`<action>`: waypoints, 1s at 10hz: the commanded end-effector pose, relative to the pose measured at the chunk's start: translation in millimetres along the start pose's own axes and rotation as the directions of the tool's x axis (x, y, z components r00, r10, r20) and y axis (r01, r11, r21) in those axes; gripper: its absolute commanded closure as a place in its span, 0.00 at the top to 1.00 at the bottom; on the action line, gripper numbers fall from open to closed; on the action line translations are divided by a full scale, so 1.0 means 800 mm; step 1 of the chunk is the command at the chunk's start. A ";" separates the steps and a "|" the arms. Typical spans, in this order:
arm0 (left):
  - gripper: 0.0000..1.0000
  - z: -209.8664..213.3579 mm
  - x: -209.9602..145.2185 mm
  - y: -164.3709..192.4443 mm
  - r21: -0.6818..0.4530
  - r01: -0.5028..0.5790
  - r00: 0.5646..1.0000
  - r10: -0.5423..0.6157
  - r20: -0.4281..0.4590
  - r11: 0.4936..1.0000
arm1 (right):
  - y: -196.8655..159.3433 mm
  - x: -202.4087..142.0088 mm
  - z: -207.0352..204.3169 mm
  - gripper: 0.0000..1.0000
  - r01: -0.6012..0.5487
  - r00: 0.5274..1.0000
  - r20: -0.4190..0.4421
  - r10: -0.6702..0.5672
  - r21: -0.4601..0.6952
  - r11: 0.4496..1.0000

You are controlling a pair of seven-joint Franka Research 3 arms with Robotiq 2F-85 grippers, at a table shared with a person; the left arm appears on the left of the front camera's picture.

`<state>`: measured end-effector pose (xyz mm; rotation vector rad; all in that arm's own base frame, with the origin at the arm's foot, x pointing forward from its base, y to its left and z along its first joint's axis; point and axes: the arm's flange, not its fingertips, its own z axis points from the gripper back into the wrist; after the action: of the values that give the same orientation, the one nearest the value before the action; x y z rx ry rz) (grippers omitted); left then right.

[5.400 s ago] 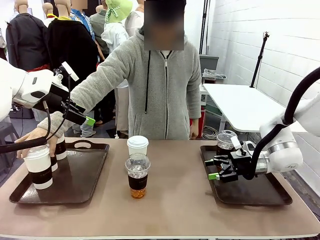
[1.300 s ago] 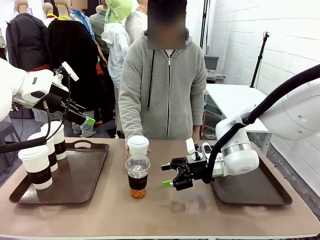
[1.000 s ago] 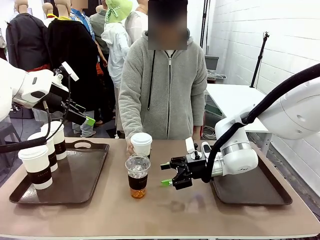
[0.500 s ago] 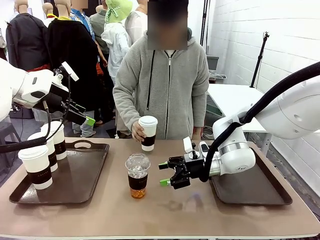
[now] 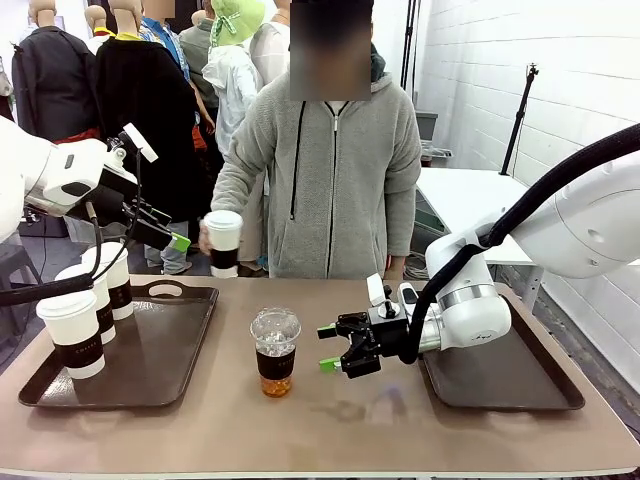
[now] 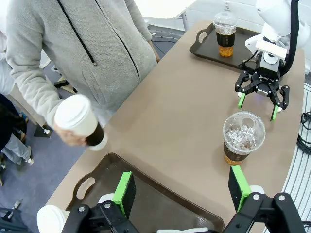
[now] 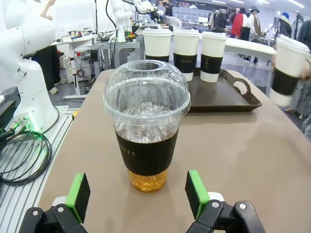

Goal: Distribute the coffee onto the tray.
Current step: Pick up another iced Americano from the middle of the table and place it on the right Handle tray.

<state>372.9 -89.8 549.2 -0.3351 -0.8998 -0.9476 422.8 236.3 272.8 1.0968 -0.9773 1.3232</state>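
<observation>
Dome-lidded iced cup (image 7: 146, 131) just ahead of spread jaws, three sleeved paper cups (image 7: 186, 54) on tray (image 7: 226, 98) behind.

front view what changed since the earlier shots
The right gripper swung from the right tray to the middle of the table, jaws open toward the clear iced cup. The person lifted the white paper cup off the table and carries it toward the left tray. Unchanged: the iced cup's spot, three paper cups on that tray, the left gripper open above it.
</observation>
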 end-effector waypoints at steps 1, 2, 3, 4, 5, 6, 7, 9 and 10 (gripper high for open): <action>1.00 -0.001 -0.004 0.004 -0.008 0.012 1.000 -0.012 0.004 1.000 | -0.004 -0.002 -0.007 1.00 -0.006 1.000 0.015 0.006 -0.011 1.000; 1.00 -0.001 -0.004 0.004 -0.008 0.012 1.000 -0.012 0.004 1.000 | -0.008 -0.003 -0.016 1.00 -0.001 1.000 0.021 0.001 -0.007 1.000; 1.00 -0.001 -0.004 0.004 -0.008 0.012 1.000 -0.012 0.004 1.000 | -0.010 -0.006 -0.023 1.00 0.002 1.000 0.023 -0.002 0.010 1.000; 1.00 -0.001 -0.004 0.004 -0.008 0.012 1.000 -0.012 0.004 1.000 | -0.012 -0.006 -0.029 1.00 0.002 1.000 0.026 -0.002 0.018 1.000; 1.00 -0.001 -0.004 0.004 -0.008 0.012 1.000 -0.012 0.004 1.000 | -0.015 -0.008 -0.034 1.00 -0.001 1.000 0.031 0.000 0.018 1.000; 1.00 -0.001 -0.004 0.004 -0.008 0.012 1.000 -0.012 0.004 1.000 | -0.018 -0.009 -0.039 1.00 -0.004 0.999 0.038 0.003 0.013 1.000; 1.00 -0.001 -0.004 0.004 -0.008 0.012 1.000 -0.012 0.004 1.000 | -0.020 -0.008 -0.043 1.00 -0.008 0.999 0.046 0.007 0.009 1.000; 1.00 -0.001 -0.004 0.004 -0.008 0.012 1.000 -0.012 0.004 1.000 | -0.023 -0.007 -0.054 1.00 -0.015 0.999 0.048 0.014 0.019 1.000; 1.00 -0.001 -0.004 0.004 -0.008 0.012 1.000 -0.012 0.004 1.000 | -0.025 -0.007 -0.058 1.00 -0.015 0.999 0.048 0.014 0.026 1.000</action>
<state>372.9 -89.9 549.2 -0.3350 -0.8998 -0.9477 438.0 271.1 260.1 1.1484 -0.9668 1.3509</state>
